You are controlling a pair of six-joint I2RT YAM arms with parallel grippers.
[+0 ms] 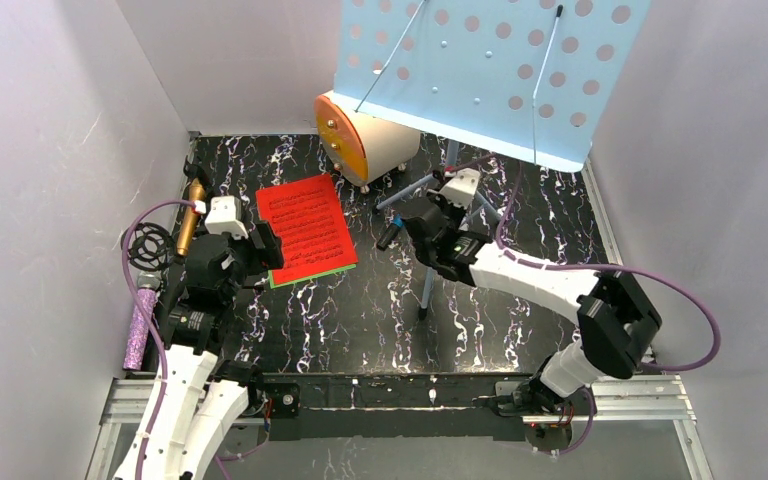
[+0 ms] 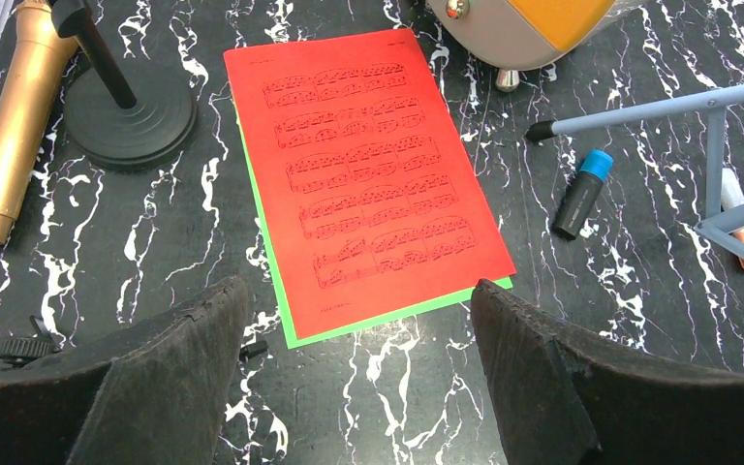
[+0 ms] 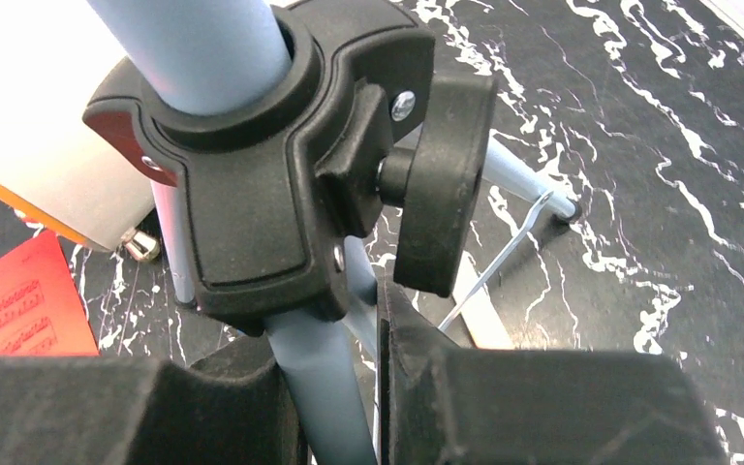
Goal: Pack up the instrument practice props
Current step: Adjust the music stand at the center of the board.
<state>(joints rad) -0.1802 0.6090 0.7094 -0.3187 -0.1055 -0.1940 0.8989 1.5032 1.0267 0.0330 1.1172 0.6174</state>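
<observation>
The black marbled table (image 1: 380,310) carries music sheets (image 1: 305,230), gold microphone (image 1: 189,220), purple microphone (image 1: 142,325), sheet-music tripod (image 1: 480,70) and round cabinet (image 1: 375,140).

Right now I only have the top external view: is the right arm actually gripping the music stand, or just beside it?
Observer: Gripping. The right jaws are closed on the pale-blue pole just below its black clamp collar.
Operator: And the left jaws?
Observer: Open wide and empty, facing the red sheet.
Operator: Anything hidden under that wrist?
Observer: A round black stand base, beside the gold microphone.
</observation>
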